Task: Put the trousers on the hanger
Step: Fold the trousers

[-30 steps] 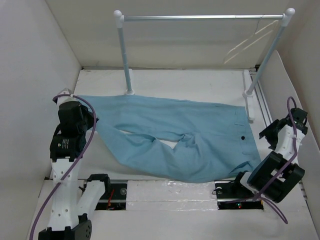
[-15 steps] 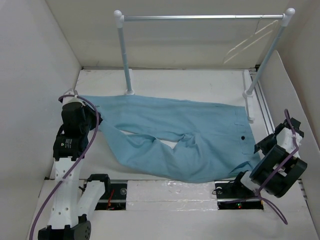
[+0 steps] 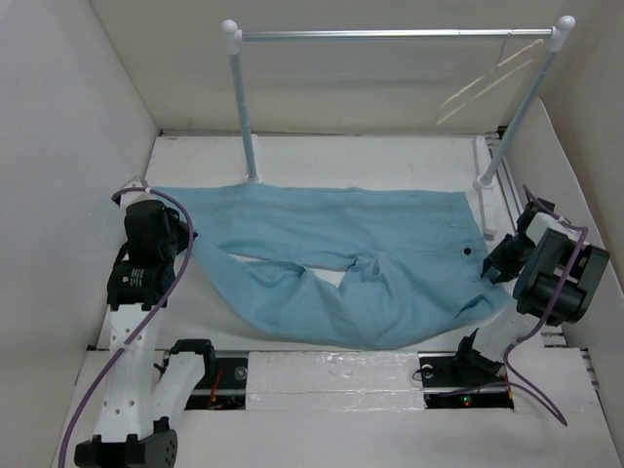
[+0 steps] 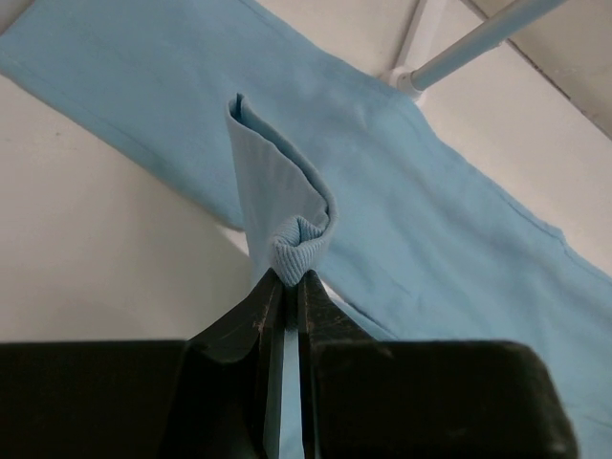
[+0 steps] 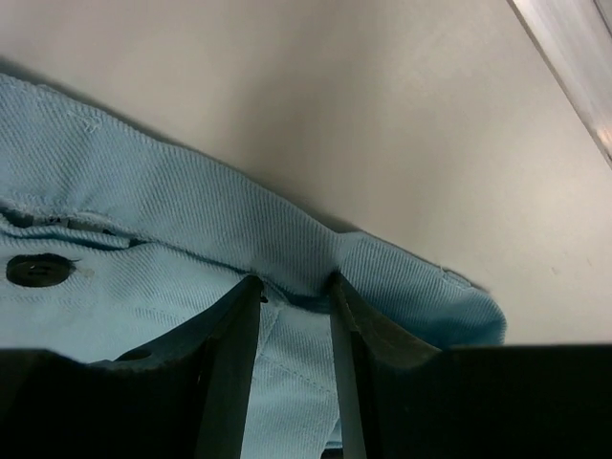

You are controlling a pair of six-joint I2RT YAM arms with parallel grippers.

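The light blue trousers [image 3: 390, 253] lie spread on the white table, waist at the right, two legs running left. My left gripper [image 3: 185, 237] is shut on a folded leg hem at the far left; the left wrist view shows the fabric [image 4: 459, 220] pinched at my gripper's tips [image 4: 292, 279]. My right gripper [image 3: 492, 265] is open over the waistband at the right edge. In the right wrist view the waistband [image 5: 143, 210] bunches between its fingers [image 5: 292, 287], next to a dark button. The cream-white hanger [image 3: 475, 86] hangs from the rail's right end.
A silver-barred rail [image 3: 390, 34] on white posts stands at the back, its feet near the trousers at the left [image 3: 253, 178] and the right [image 3: 485, 181]. White walls [image 3: 58, 146] close in on both sides. The left post also shows in the left wrist view [image 4: 478, 38].
My right arm swung in to the waist and came down over the waistband, and the waist edge has shifted slightly toward the back. My left gripper has barely moved, still holding the leg hem.
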